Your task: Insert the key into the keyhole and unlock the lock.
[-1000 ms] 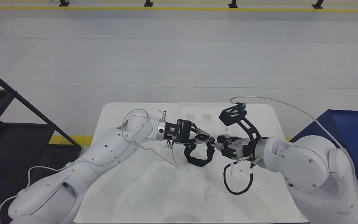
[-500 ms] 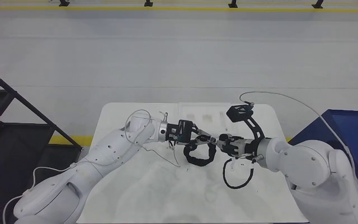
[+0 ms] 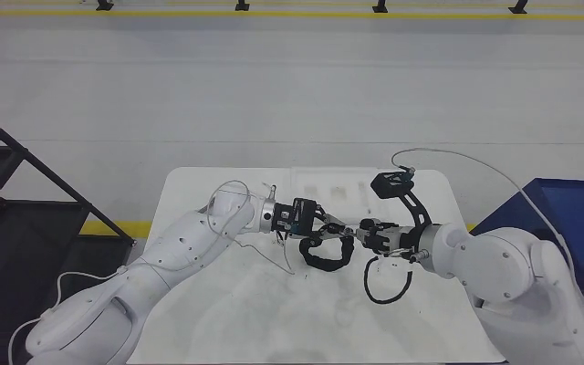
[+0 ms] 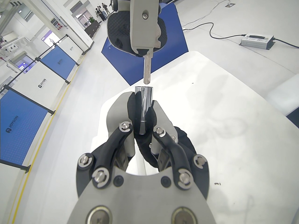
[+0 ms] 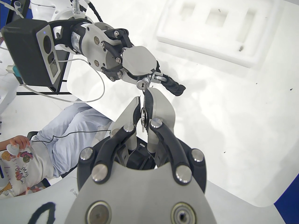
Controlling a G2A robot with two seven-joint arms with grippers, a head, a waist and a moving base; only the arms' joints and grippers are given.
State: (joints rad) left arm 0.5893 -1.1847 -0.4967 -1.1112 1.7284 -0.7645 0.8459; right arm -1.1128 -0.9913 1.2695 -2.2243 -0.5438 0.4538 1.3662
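The left pincer [image 4: 143, 102] is clamped on the lock [image 4: 144, 93] by its chrome barrel, over the middle of the desk [image 3: 274, 315]. The right pincer [image 5: 143, 97] is closed on the key [image 4: 146, 71]. Seen from above, the barrel lies at nine o'clock from the key. The blade runs three-to-nine, its tip just short and not touching. The right wrist view faces the keyhole [image 5: 142, 85], while the left wrist view shows the gap.
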